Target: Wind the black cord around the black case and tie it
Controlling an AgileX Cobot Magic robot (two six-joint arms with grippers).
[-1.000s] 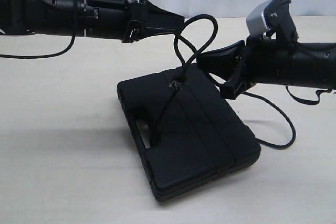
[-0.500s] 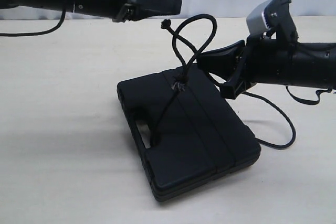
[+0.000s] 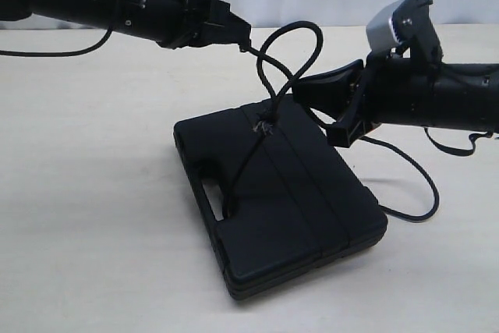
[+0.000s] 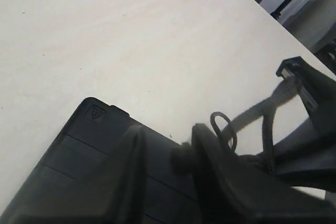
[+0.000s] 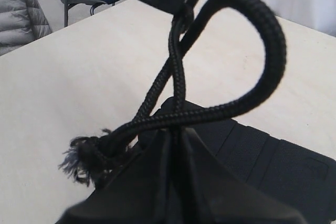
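1 black case [image 3: 288,200] (flat matte plastic, rounded corners, ribbed panels, 1 handle slot) lies on the pale table [image 3: 93,193]. 1 black cord [image 5: 274,53], thick and braided, climbs from the slot across the lid and arches into a loop. There are 2 grippers. The right gripper [image 3: 300,91] has its jaws pressed together on the cord, and the loop rises just beyond them. The left gripper [image 3: 242,38] has its jaws spread, with the cord's knotted end between them, touching 1 finger [image 4: 210,166]. The case lies below both.
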